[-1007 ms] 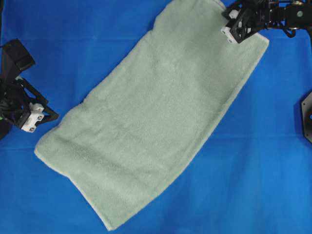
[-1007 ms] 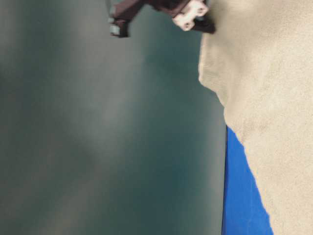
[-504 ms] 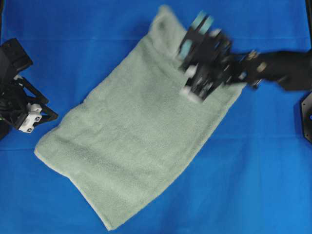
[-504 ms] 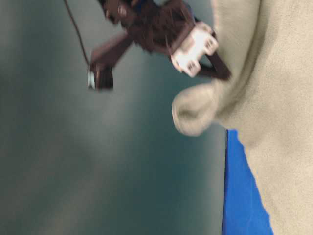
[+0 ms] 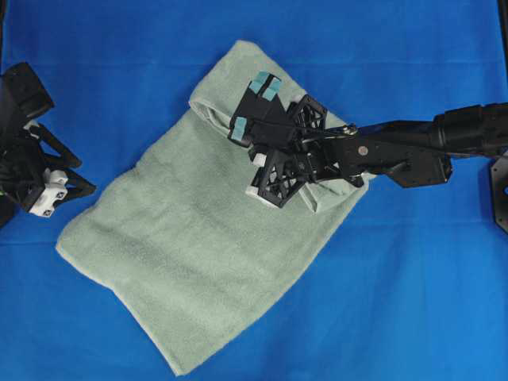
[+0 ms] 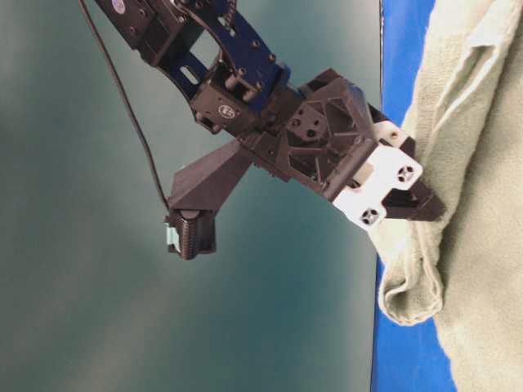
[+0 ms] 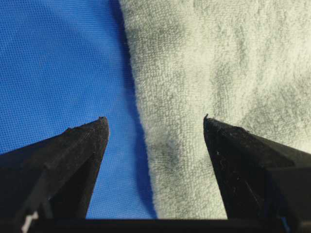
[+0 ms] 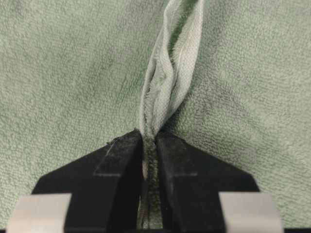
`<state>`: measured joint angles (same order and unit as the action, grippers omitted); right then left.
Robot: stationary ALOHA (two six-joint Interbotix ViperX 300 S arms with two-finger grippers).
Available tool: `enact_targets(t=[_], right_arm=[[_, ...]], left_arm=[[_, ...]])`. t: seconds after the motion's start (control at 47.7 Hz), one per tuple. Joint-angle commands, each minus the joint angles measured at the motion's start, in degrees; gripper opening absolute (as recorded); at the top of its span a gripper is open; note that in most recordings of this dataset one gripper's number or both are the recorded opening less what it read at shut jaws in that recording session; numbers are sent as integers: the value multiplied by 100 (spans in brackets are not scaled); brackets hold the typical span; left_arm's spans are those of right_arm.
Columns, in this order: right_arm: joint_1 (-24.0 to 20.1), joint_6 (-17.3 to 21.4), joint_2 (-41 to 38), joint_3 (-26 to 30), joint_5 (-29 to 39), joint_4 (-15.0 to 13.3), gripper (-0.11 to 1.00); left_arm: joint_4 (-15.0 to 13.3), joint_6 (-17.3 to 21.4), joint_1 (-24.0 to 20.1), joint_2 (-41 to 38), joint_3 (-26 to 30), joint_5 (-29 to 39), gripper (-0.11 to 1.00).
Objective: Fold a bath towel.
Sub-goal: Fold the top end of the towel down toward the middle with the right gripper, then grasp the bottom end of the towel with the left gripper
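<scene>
The bath towel [image 5: 190, 254] is pale sage-green terry and lies slantwise on the blue cloth. Its far end is lifted and doubled back over the middle. My right gripper [image 5: 287, 194] hangs above the towel's centre, shut on a pinched ridge of hem [image 8: 171, 73]. In the right wrist view the gripper [image 8: 148, 138] has its jaws tight on that cloth. The table-level view shows the gripper [image 6: 435, 214] with the towel [image 6: 482, 261] drooping from it. My left gripper [image 5: 89, 189] stays at the towel's left edge, open. In its own view the gripper [image 7: 154, 119] straddles the towel's edge [image 7: 146, 126] without touching it.
Blue cloth [image 5: 397, 317] covers the whole table around the towel. A black fixture [image 5: 500, 190] sits at the right edge. The left arm's base [image 5: 20, 103] stands at the far left. The right arm [image 5: 413, 151] stretches across from the right.
The right gripper has carried the towel's far corner from the top right down and left over the towel's middle, folding that end over. The left arm has not moved.
</scene>
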<state>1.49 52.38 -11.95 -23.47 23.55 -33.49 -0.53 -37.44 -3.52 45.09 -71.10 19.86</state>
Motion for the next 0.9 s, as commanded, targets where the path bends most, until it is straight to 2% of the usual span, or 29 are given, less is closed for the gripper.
enact_targets(t=[0.0,0.336,0.378,0.525,0.587,0.692,0.818,0.881], right_arm=[[-70,-18,53,105,-141,132,12],[-237,-18,-132,88,-281,396,13],[-290,-18,-132,88,-255,396,20],[-404,-18,-79,158,-35,396,62],[-448,-18,26,229,185,387,69],[-606,-35,404,369,686,334,64],[-861,-44,976,413,1160,97,65],[-932,-26,1239,369,1292,9,65]], left_arm=[[9,26,-9,-18,62,-35,74],[9,211,-9,-9,62,-123,74],[9,237,-9,0,70,-132,74],[9,431,-9,53,105,-290,74],[9,589,-9,114,114,-369,74],[9,896,9,316,149,-404,74],[9,1564,272,694,202,-457,74],[9,2092,580,888,220,-589,74]])
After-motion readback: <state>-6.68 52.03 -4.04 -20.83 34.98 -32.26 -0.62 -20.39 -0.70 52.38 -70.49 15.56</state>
